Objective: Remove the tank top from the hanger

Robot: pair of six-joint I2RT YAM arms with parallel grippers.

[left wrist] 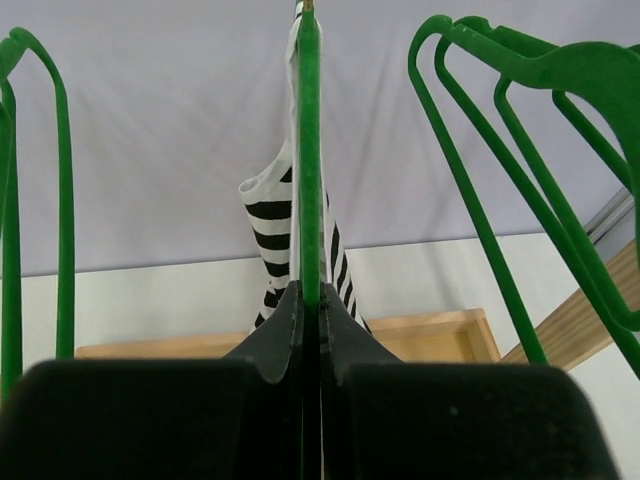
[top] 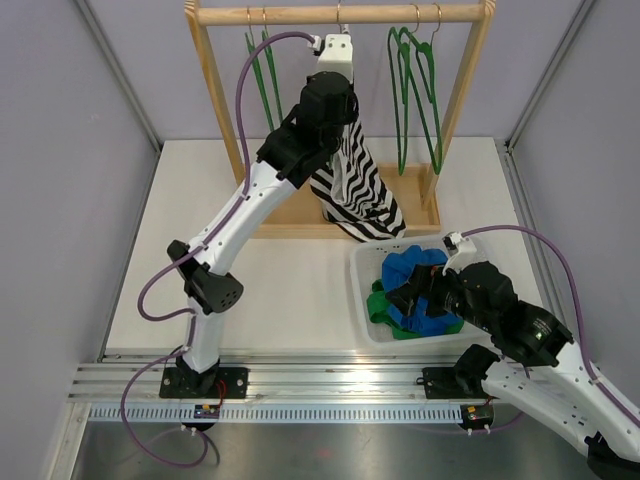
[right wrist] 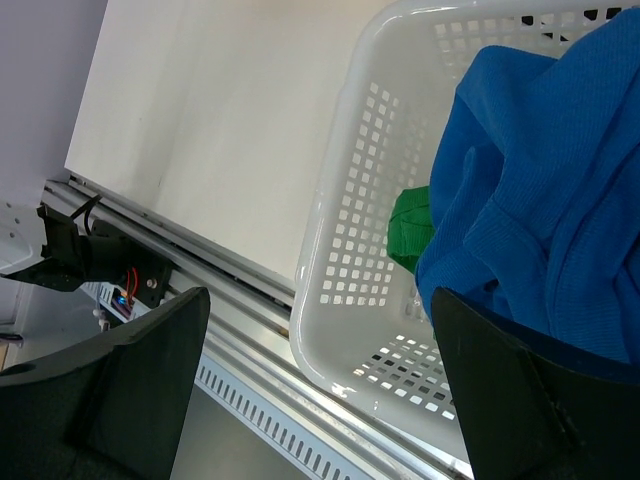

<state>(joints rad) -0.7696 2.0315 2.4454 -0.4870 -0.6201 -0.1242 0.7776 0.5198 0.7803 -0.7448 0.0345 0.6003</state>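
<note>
A black-and-white striped tank top (top: 362, 190) hangs from a green hanger on the wooden rail (top: 340, 14) and drapes down to the rack's base. In the left wrist view the top (left wrist: 270, 225) hangs beside the green hanger (left wrist: 309, 150). My left gripper (left wrist: 310, 300) is shut on that hanger's green wire, high up by the rail (top: 335, 70). My right gripper (right wrist: 315, 330) is open and empty, over the near edge of the white basket (right wrist: 350, 250), beside blue cloth (right wrist: 540, 190).
The white basket (top: 362, 300) holds blue (top: 415, 270) and green (top: 385, 300) clothes at the front right. Empty green hangers hang left (top: 262, 80) and right (top: 412, 90) on the rail. The wooden rack's posts (top: 215, 90) and base tray (top: 290, 215) stand behind.
</note>
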